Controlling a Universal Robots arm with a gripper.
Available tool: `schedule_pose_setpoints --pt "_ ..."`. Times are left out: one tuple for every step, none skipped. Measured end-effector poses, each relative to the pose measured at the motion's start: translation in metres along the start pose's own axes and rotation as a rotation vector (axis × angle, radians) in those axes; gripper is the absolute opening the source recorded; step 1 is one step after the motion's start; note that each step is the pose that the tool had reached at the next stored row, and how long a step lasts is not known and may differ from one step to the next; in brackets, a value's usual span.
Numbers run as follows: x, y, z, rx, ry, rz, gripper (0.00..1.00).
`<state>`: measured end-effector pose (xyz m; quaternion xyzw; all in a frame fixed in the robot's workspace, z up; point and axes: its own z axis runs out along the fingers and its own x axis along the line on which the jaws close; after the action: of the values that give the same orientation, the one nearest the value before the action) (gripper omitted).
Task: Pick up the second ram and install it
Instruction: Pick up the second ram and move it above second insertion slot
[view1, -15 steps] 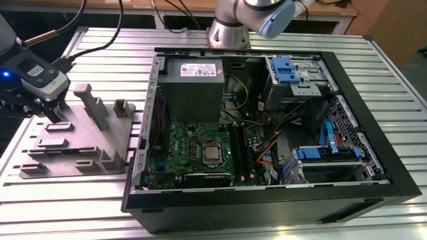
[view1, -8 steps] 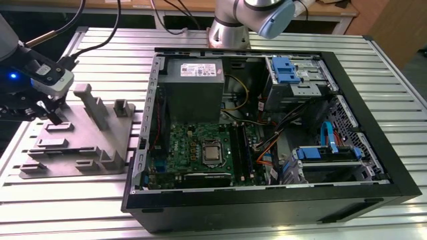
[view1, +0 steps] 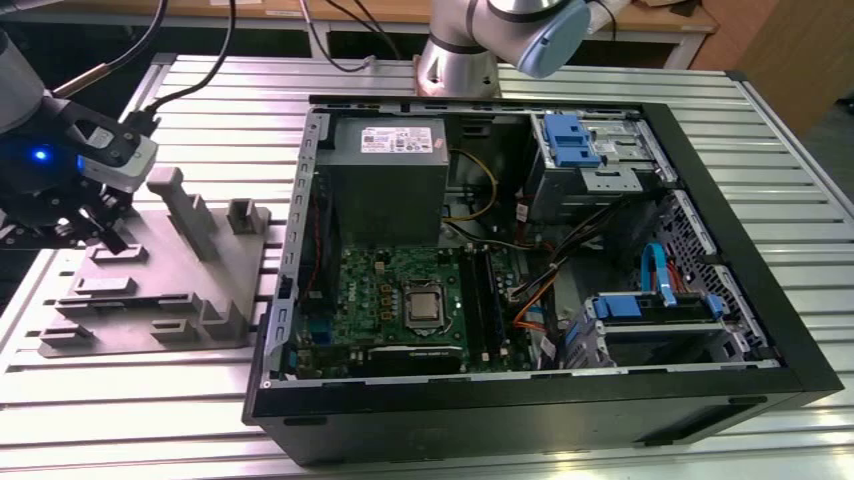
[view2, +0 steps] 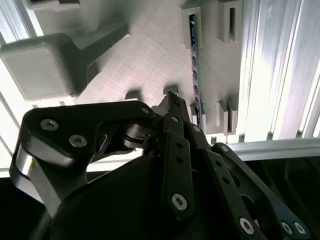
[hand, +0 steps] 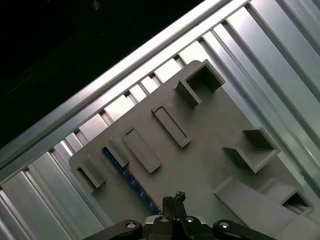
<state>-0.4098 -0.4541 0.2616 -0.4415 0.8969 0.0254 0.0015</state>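
One slim blue-green memory stick (view2: 193, 60) stands on edge in a narrow slot of the grey printed holder plate (view1: 200, 270). This is the task's thing, and it is not lifted out. The black linked claw (view2: 172, 100) hangs low over the plate, its tip just beside the stick near one end. The claw is closed and holds nothing.

By my reading the pick-up is barely begun and the whole installation is left. A neighbouring slot (view2: 231, 22) in the plate looks empty, which may mean another stick has already gone from it. The open black computer case (view1: 534, 400) lies on its side on the ribbed aluminium counter (view1: 561, 80), just beside the plate on the exterior view's right. Inside it is the green motherboard (view1: 387, 290). I cannot tell whether any of its memory sockets is filled.

The slot walls hug the stick on both faces, so straight up looks like the free way out. A tall grey upright block (view1: 180, 205) and lower raised blocks stand on the plate near the claw. Above the plate there is open air. The case wall nearest the plate is a raised edge between plate and board. Inside the case, a grey power supply box (view1: 387, 150) and loose cables crowd the board.
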Motion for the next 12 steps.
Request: schedule_pose_setpoints --pt "0.0000 0.0000 0.0008 -0.0005 0.0009 -0.018 0.10" --pt "0.0001 -0.0001 0.0016 -0.0009 0.0017 -0.036 0.10" --pt "0.0001 -0.0001 0.0023 -0.0013 0.0025 -0.054 0.10" --pt "0.0001 -0.0001 0.0031 -0.0019 0.0034 -0.073 0.10" --pt "0.0001 -0.0002 0.0039 -0.0023 0.0042 -0.091 0.10" --pt "0.0001 -0.0002 0.0045 -0.0028 0.0051 -0.109 0.10" --pt "0.0001 -0.0002 0.0052 -0.0032 0.0058 -0.127 0.10" --pt "0.0001 -0.0003 0.0059 -0.0036 0.0066 -0.145 0.10" --pt "0.0002 -0.0003 0.0066 -0.0041 0.0074 -0.164 0.10" --pt "0.0002 -0.0003 0.0073 -0.0045 0.0081 -0.182 0.10" --pt "0.0002 -0.0004 0.0079 -0.0050 0.0089 -0.199 0.10" --pt "0.0002 -0.0004 0.0084 -0.0055 0.0098 -0.219 0.10"
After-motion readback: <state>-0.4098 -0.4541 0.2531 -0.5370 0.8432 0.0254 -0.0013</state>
